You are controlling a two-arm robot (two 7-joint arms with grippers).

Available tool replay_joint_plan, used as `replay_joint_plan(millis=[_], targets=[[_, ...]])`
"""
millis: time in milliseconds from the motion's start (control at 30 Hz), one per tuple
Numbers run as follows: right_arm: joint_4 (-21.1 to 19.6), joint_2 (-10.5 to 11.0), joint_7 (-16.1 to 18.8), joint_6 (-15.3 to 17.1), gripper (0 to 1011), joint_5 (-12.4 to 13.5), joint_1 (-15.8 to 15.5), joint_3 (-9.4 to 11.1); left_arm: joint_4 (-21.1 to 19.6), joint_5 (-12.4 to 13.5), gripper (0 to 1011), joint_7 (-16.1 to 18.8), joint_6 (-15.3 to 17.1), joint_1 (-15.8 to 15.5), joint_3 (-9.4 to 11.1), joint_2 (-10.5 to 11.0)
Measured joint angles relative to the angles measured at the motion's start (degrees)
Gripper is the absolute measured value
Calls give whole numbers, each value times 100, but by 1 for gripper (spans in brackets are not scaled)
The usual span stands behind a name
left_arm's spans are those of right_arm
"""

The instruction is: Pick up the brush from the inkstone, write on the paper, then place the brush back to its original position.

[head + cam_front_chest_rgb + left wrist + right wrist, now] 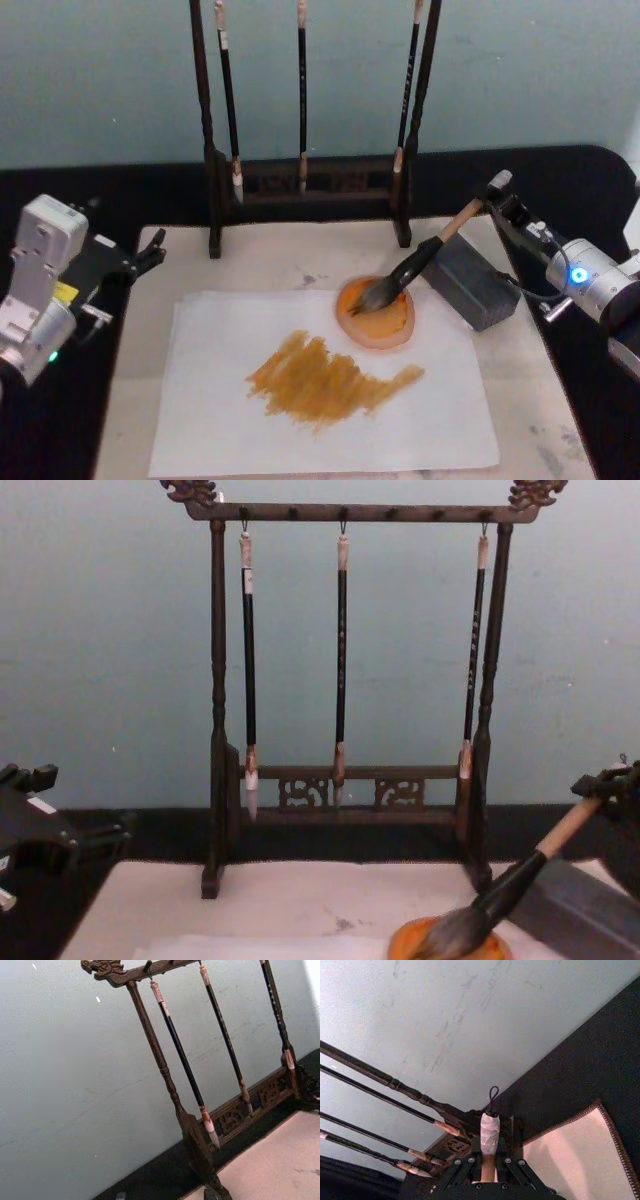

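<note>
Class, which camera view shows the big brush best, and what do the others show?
The head view: the brush shows whole, bristles in the inkstone, top end in the right gripper. The chest view sees it side-on, low at the right; the right wrist view gives its capped end.

The brush (425, 255) is wooden, the paper (220, 335) matt.

Toward the front of the mat (525, 385), paper (320, 420); on its far edge, right of centre, inkstone (378, 318). In the inkstone, bristles of brush (415, 265), handle slanting back and right over block (478, 285) just beside it. Behind all, at the mat's far edge, stand (310, 190) with three thin brushes (301, 100) hanging.
</note>
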Motion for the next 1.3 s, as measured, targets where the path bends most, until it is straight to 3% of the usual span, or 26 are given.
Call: replay_joint_plan(millis=[333, 733, 867, 1167, 1233, 1300], targets=[[-36, 33, 7, 2, 153, 64, -2, -21, 0, 0, 1010, 0, 0, 0, 0, 0], [-415, 185, 18, 61, 153, 419, -2, -16, 0, 0, 1010, 0, 0, 0, 0, 0], [-582, 279, 71, 54, 153, 410, 11, -81, 0, 0, 1010, 0, 0, 0, 0, 0], [-1233, 636, 500, -320, 153, -151, 108, -547, 0, 0, 1009, 0, 0, 0, 0, 0], [-1463, 761, 662, -539, 153, -497, 176, -798, 0, 0, 1010, 0, 0, 0, 0, 0], [-1570, 813, 730, -653, 153, -664, 201, -919, 0, 0, 1010, 0, 0, 0, 0, 0]])
